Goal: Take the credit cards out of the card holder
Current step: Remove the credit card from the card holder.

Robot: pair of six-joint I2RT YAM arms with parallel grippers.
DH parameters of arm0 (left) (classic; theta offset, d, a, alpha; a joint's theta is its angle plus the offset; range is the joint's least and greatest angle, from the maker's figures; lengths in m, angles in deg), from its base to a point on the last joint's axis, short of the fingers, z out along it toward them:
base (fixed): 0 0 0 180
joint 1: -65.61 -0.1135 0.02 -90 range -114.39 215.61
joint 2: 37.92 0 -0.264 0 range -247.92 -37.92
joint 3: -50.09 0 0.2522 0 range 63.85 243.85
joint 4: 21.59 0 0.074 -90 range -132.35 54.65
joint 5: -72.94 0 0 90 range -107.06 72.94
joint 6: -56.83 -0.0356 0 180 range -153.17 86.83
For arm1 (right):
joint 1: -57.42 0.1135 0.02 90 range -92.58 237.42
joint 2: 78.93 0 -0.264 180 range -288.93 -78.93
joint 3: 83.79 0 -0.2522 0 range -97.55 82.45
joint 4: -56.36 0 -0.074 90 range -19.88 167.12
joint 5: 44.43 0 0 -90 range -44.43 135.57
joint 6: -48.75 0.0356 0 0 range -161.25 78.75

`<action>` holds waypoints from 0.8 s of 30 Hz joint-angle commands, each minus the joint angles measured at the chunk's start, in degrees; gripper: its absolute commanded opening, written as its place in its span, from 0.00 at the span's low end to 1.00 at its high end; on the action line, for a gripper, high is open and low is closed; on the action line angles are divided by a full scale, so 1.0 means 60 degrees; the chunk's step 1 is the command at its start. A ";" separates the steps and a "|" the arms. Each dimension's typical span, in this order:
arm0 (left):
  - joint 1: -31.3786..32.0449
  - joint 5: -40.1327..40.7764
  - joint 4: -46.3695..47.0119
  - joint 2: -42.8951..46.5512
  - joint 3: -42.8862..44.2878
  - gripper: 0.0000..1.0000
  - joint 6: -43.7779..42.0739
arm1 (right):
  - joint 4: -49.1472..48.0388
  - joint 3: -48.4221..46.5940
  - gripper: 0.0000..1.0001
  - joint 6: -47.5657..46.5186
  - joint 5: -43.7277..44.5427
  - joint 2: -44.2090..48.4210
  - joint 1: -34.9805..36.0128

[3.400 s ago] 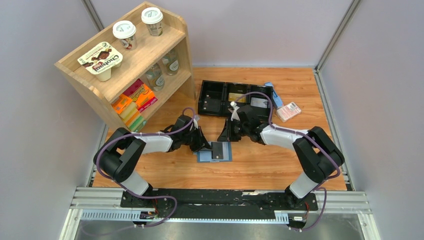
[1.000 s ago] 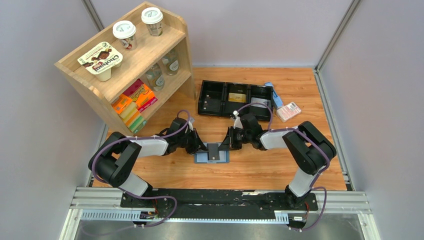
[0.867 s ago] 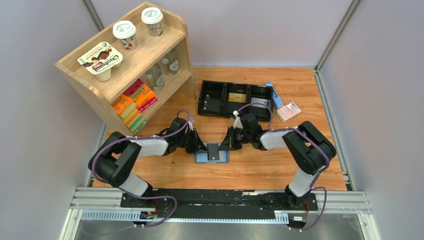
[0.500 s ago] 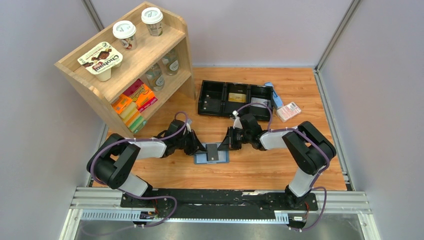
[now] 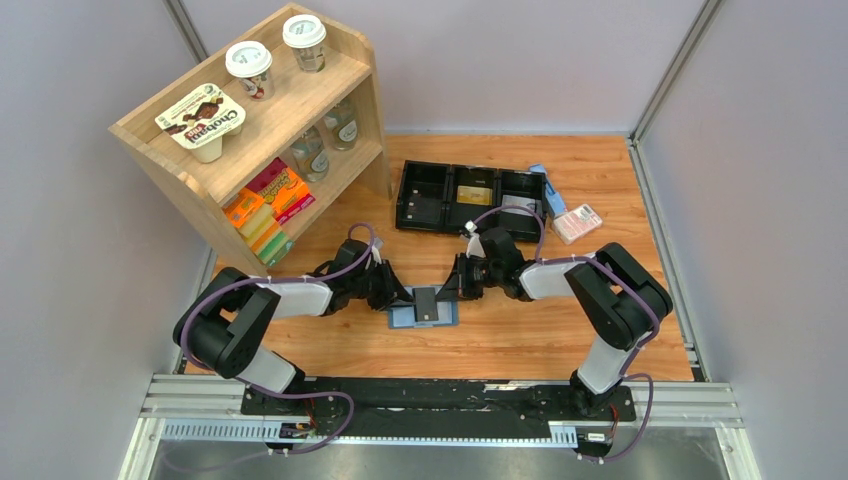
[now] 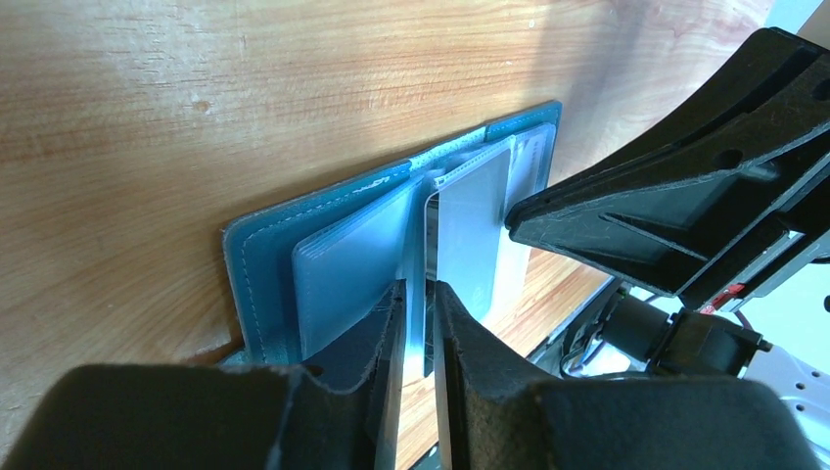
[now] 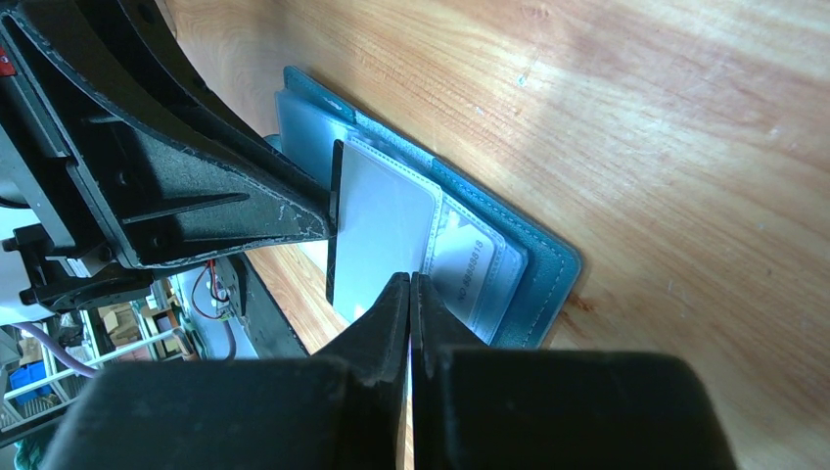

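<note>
The teal card holder [image 5: 445, 319] lies open on the table between both arms, its clear pockets showing [image 6: 259, 284] [image 7: 538, 264]. A black credit card [image 5: 426, 303] stands partly out of it, its glossy face catching light [image 6: 473, 230] [image 7: 382, 225]. My left gripper [image 5: 407, 298] [image 6: 419, 286] is at the card's left edge with its jaws a narrow gap apart; the thin edge runs through the gap untouched on one side. My right gripper [image 5: 446, 291] [image 7: 409, 278] is shut on the opposite edge of the card's clear pocket. Both grippers' tips almost face each other across the card.
A long black three-compartment tray [image 5: 402, 205] sits behind, holding a gold card [image 5: 474, 194] and a whitish card [image 5: 517, 205]. A pink-white packet [image 5: 577, 223] lies to its right. A wooden shelf [image 5: 260, 130] with cups and boxes stands at the back left.
My left gripper's jaws have parted slightly around the card's edge. Both arms, the holder and the card have hardly moved; the right gripper has shut.
</note>
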 commanded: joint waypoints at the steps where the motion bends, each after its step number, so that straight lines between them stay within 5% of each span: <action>1: -0.0048 -0.0078 0.0334 0.0227 -0.0062 0.25 -0.0010 | 0.0453 0.0056 0.02 -0.0255 0.0569 0.0039 -0.0045; 24: -0.0063 -0.0474 0.1229 -0.0433 -0.0150 0.16 0.0356 | 0.0380 0.0144 0.02 -0.0196 0.0540 0.0097 -0.0045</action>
